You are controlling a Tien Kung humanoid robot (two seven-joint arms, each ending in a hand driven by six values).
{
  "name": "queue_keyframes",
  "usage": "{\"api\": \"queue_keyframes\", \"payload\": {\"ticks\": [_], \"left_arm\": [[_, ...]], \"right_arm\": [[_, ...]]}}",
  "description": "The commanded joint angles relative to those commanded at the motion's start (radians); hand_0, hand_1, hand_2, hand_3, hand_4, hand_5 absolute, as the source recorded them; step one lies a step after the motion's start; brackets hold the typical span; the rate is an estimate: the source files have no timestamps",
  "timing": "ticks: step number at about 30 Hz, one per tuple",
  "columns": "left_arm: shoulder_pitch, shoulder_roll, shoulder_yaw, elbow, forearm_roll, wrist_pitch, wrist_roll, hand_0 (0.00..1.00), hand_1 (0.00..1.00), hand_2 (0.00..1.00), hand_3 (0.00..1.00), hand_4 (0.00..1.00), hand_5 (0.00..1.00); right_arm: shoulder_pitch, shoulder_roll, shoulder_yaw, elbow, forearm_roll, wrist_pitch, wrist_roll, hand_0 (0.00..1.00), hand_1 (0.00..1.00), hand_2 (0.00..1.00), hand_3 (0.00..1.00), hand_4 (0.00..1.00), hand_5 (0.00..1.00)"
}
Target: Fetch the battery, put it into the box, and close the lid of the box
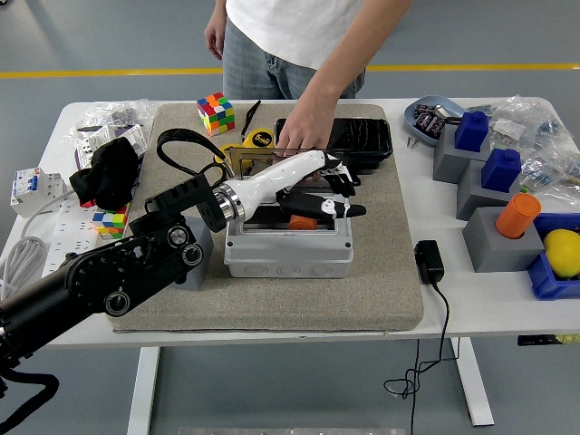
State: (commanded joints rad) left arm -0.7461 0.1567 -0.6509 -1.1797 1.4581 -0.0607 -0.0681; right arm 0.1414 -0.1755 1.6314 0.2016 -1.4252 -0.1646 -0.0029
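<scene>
Light grey plastic box at centre; orange battery inside. Left hand: white shell, black fingers. Beige woven mat on white tabletop. Multicoloured puzzle cube at 11 o'clock. Black ribbed tray at 12 o'clock. Orange cylinder on grey block at 3 o'clock; yellow ball in blue bin.
</scene>
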Motion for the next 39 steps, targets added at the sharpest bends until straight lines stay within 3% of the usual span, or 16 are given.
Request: {"api": "queue_keyframes", "payload": {"ticks": [4, 5, 10, 13, 16, 18, 22, 23, 26, 28, 29, 32, 34, 35, 39], "left_arm": [[0.011, 0.001, -0.056, -0.037, -0.013, -0.101, 0.061, 0.709, 0.621, 0.585, 0.55, 0.998, 0.808], [0.015, 0.001, -0.082, -0.054, -0.021, -0.141, 0.093, 0.616, 0.612, 0.589, 0.564, 0.998, 0.85], [0.03, 0.0, -0.185, -0.1, -0.13, -0.338, 0.23, 0.616, 0.612, 0.589, 0.564, 0.998, 0.85], [0.039, -0.001, -0.228, -0.106, -0.219, -0.43, 0.229, 0.583, 0.622, 0.601, 0.581, 0.998, 0.835], [0.054, -0.003, -0.279, -0.116, -0.349, -0.44, 0.178, 0.583, 0.622, 0.601, 0.581, 0.998, 0.835], [0.065, -0.002, -0.312, -0.134, -0.433, -0.396, 0.119, 0.582, 0.625, 0.601, 0.582, 0.998, 0.818], [0.078, -0.002, -0.366, -0.156, -0.602, -0.241, -0.03, 0.582, 0.625, 0.601, 0.582, 0.998, 0.818], [0.079, -0.002, -0.378, -0.156, -0.641, -0.202, -0.057, 0.617, 0.678, 0.647, 0.599, 0.998, 0.81], [0.082, -0.001, -0.412, -0.15, -0.699, -0.08, -0.105, 0.617, 0.678, 0.647, 0.599, 0.998, 0.81], [0.086, -0.001, -0.44, -0.148, -0.621, -0.009, -0.1, 0.617, 0.678, 0.647, 0.599, 0.998, 0.81], [0.087, -0.002, -0.452, -0.148, -0.582, 0.022, -0.094, 0.796, 0.759, 0.725, 0.656, 0.998, 0.816], [0.09, -0.004, -0.48, -0.137, -0.452, 0.1, -0.065, 0.796, 0.759, 0.725, 0.656, 0.998, 0.816], [0.092, -0.003, -0.486, -0.132, -0.368, 0.115, -0.052, 0.796, 0.759, 0.725, 0.656, 0.998, 0.816], [0.094, -0.001, -0.491, -0.129, -0.322, 0.119, -0.036, 0.933, 0.828, 0.774, 0.716, 0.998, 0.875], [0.102, 0.003, -0.504, -0.122, -0.161, 0.093, 0.032, 0.933, 0.828, 0.774, 0.716, 0.998, 0.875]], "right_arm": [[0.0, 0.001, -0.001, 0.001, 0.003, 0.0, 0.0, 0.872, 0.858, 0.809, 0.828, 0.998, 0.998], [0.0, 0.001, 0.001, 0.001, 0.002, 0.0, 0.0, 0.873, 0.858, 0.809, 0.828, 0.998, 0.998], [-0.002, 0.003, 0.004, 0.0, 0.002, 0.0, -0.001, 0.873, 0.858, 0.809, 0.828, 0.998, 0.998], [-0.002, 0.003, 0.003, 0.0, 0.004, 0.0, -0.001, 0.872, 0.856, 0.808, 0.828, 0.998, 0.998], [-0.002, 0.004, 0.001, 0.001, 0.006, -0.001, -0.001, 0.872, 0.856, 0.808, 0.828, 0.998, 0.998], [-0.003, 0.004, 0.001, 0.0, 0.005, 0.0, -0.001, 0.871, 0.855, 0.808, 0.828, 0.998, 0.998], [-0.004, 0.005, 0.002, 0.0, 0.002, -0.001, -0.001, 0.871, 0.855, 0.808, 0.828, 0.998, 0.998], [-0.004, 0.005, 0.002, 0.0, 0.002, -0.001, -0.001, 0.871, 0.855, 0.808, 0.828, 0.998, 0.998], [-0.004, 0.004, -0.001, 0.0, 0.005, -0.001, -0.002, 0.871, 0.855, 0.808, 0.828, 0.998, 0.998], [-0.004, 0.005, -0.002, 0.0, 0.006, -0.001, -0.001, 0.871, 0.855, 0.808, 0.828, 0.998, 0.998], [-0.004, 0.005, -0.003, 0.0, 0.007, -0.001, -0.002, 0.871, 0.856, 0.809, 0.828, 0.998, 0.998], [-0.005, 0.006, -0.005, 0.0, 0.007, -0.002, -0.002, 0.871, 0.856, 0.809, 0.828, 0.998, 0.998], [-0.005, 0.007, -0.005, 0.0, 0.007, -0.002, -0.002, 0.871, 0.856, 0.809, 0.828, 0.998, 0.998], [-0.006, 0.007, -0.006, 0.0, 0.007, -0.002, -0.002, 0.871, 0.855, 0.808, 0.828, 0.998, 0.998], [-0.005, 0.006, -0.006, 0.0, 0.006, -0.002, -0.003, 0.871, 0.855, 0.808, 0.828, 0.998, 0.998]]}}
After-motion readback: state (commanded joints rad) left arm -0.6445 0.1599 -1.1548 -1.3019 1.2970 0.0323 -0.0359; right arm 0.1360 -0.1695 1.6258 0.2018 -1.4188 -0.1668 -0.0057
